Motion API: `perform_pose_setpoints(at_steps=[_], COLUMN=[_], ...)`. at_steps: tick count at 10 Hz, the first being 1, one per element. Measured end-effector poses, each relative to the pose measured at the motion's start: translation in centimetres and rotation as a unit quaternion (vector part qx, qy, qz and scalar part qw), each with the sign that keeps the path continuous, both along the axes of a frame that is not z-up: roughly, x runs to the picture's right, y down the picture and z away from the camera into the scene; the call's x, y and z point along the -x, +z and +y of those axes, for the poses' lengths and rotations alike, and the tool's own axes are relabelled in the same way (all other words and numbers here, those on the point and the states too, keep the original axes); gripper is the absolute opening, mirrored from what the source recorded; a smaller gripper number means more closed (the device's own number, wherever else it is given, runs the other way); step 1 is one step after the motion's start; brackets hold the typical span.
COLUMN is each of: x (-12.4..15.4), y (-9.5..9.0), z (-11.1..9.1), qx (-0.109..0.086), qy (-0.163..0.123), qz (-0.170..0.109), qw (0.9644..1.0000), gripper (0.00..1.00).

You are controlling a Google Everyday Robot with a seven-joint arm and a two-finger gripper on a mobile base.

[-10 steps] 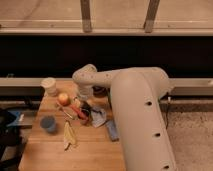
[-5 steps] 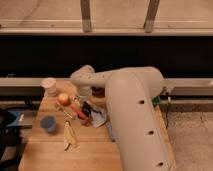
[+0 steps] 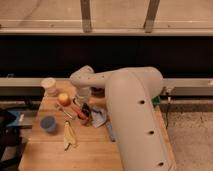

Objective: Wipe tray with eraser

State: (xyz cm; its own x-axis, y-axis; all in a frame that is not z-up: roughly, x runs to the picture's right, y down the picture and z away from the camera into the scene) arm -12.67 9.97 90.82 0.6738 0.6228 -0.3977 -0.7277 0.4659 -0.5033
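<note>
My gripper (image 3: 85, 106) points down at the middle of the wooden table (image 3: 50, 155), under the white wrist (image 3: 82, 82). It is shut on the eraser (image 3: 86, 112), a small dark block lying on the wood, mostly covered by the fingers. Of the green tray (image 3: 156, 101) only a sliver shows at the table's right side, behind my big white arm (image 3: 135, 120). The gripper is well left of that sliver.
An apple (image 3: 63, 98) and a white cup (image 3: 49, 86) stand to the gripper's left. A red-handled tool (image 3: 75, 110) lies beside the eraser, with a blue-grey cloth (image 3: 99, 118) to its right. Nearer the front are a blue bowl (image 3: 48, 123) and a yellow banana (image 3: 69, 136).
The wrist has sunk a little over the eraser and the gripper has gone from open to shut. The things on the table have not moved.
</note>
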Motion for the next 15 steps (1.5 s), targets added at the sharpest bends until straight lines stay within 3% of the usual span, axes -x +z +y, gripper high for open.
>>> perform_pose_setpoints(at_steps=[3, 6, 9, 12, 15], x=[-1.4, -3.4, -7.3, -13.1, -18.2], y=[-0.8, -4.1, -7.9, -10.8, -12.5], z=[-1.5, -6.5, -12.2, -15.4, -15.4], qx=[-0.009, -0.031, -0.065, -0.103, -0.118], qy=[0.033, 0.068, 0.106, 0.140, 0.177], qz=[-0.014, -0.049, -0.074, -0.061, -0.025], qw=[0.9993, 0.9960, 0.9894, 0.9829, 0.9768], gripper=[0.11, 0.11, 0.11, 0.11, 0.11])
